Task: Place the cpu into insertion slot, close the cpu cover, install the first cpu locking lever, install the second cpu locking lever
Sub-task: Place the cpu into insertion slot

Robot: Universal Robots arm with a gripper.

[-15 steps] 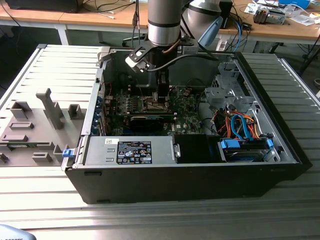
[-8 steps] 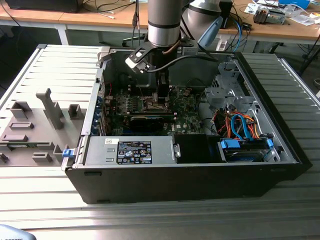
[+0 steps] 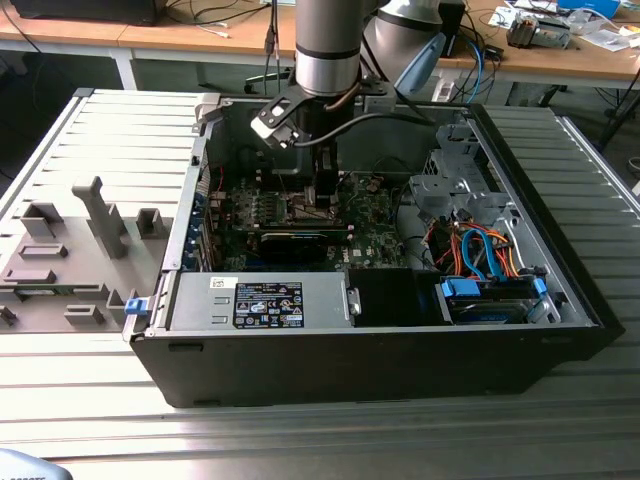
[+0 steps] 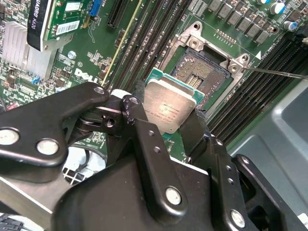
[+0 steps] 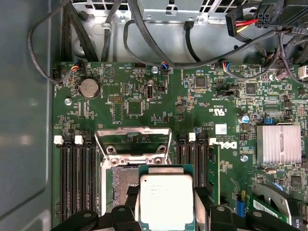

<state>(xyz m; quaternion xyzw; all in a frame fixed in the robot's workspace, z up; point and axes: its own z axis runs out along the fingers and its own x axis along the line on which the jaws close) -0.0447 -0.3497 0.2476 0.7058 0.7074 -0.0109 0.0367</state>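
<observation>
Arm: UR arm [image 3: 328, 45] reaches straight down into the open PC case [image 3: 370, 355]. The case lies on its side on a slatted metal table [image 3: 300, 435].
Gripper: gripper [image 4: 166, 118] sits low over the green mobo [image 3: 375, 225], near the case's middle in the exterior view. Black fingers [image 4: 131, 108] are pinched on two opposite edges of the cpu [image 4: 169, 107].
Cpu: silver lid faces the wrist cams, w/ green edge showing round it. Held over the board, overlapping one edge of the insertion slot [image 4: 203, 71] in both wrist views — not seated. Gap betw. chip and slot: can't tell.
Slot: dark contact field bare, silver brackets at the corners, long black RAM slots [image 4: 144, 33] on both sides.
Cover: cpu cover [image 5: 133, 130] stands up open at the slot's edge farthest from the gripper; board seen thru its window.
Rod: thin silver rod [image 4: 276, 73] runs from one corner bracket out over the RAM slots.
Board bits: finned silver heatsink [image 5: 278, 143], coin cell [image 5: 89, 87], black cables [image 5: 72, 29] along the board's edge.
Case extras: silver PSU [image 3: 260, 300] w/ label along the wall nearest the exterior cam; orange & blue cables [image 3: 478, 250] toward the exterior view's right.
Outside case: grey fixture tray [image 3: 60, 250] on the table at the exterior view's left — well apart from the gripper.
</observation>
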